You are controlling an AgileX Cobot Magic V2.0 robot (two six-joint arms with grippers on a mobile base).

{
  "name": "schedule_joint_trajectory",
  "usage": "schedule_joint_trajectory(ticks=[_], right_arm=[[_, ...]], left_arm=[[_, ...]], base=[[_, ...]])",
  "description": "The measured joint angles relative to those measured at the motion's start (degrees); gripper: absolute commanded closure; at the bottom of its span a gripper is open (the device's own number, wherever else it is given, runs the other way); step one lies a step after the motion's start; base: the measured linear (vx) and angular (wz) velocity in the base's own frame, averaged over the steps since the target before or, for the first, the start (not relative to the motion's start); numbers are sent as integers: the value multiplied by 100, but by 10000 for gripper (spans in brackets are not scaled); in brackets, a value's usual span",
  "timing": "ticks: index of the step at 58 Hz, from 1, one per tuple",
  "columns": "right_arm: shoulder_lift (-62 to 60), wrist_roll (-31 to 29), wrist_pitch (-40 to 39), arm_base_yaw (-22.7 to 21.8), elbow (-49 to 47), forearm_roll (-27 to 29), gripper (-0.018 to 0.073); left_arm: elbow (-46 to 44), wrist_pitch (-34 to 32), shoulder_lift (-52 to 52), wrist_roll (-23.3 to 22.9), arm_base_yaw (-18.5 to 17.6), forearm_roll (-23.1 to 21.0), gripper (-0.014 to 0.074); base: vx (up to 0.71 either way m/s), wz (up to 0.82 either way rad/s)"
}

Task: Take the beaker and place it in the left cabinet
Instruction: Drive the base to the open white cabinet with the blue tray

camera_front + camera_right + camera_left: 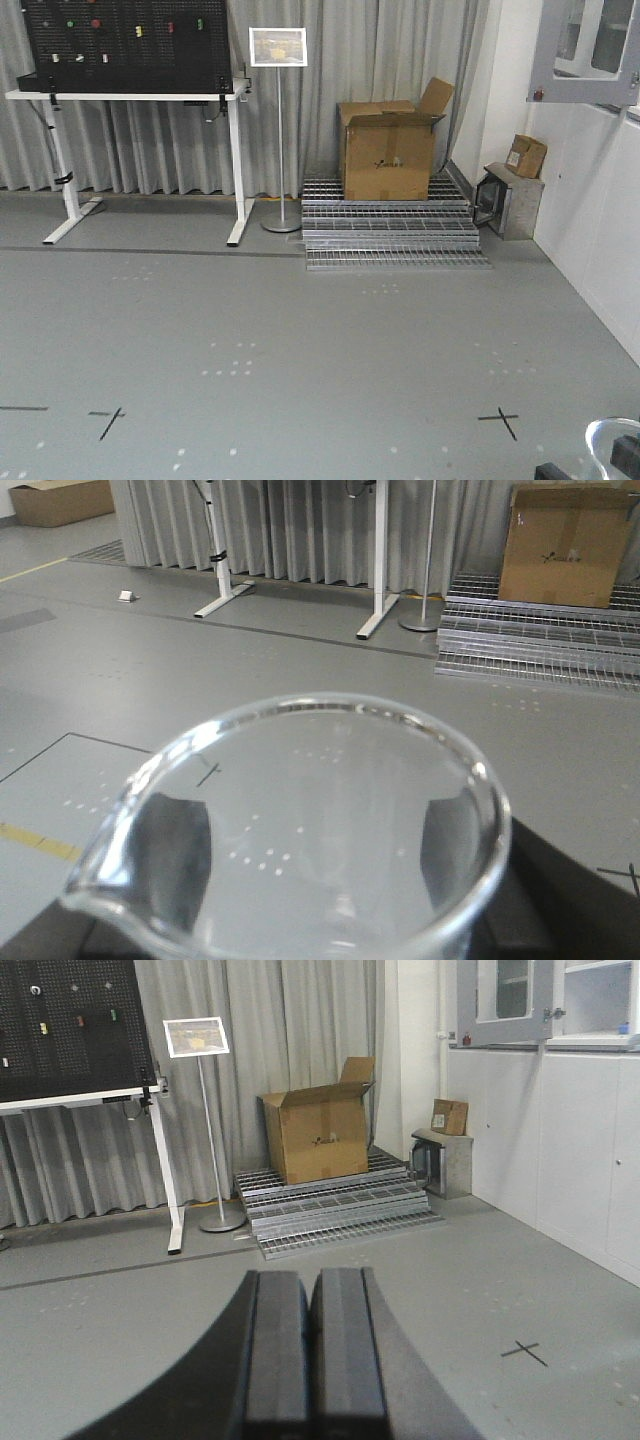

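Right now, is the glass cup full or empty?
Empty. Through the clear beaker only grey floor and the dark fingers of the right gripper show; no liquid inside.

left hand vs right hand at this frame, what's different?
The left hand is shut, fingers pressed together with nothing between them; the right hand is shut on the beaker, one dark finger on either side of the glass. The left hand's fingers show plainly in its wrist view; the right hand's show only through the beaker's wall. Shared: both sit above grey floor.
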Motion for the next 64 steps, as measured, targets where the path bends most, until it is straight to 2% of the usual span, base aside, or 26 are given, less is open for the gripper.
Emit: schedule_joint_trajectory(ticks=[64], right_arm=[[0, 0, 5, 0, 0, 0, 564]], left_arm=[[0, 0, 0, 0, 0, 0, 595]], base=[[72, -8]])
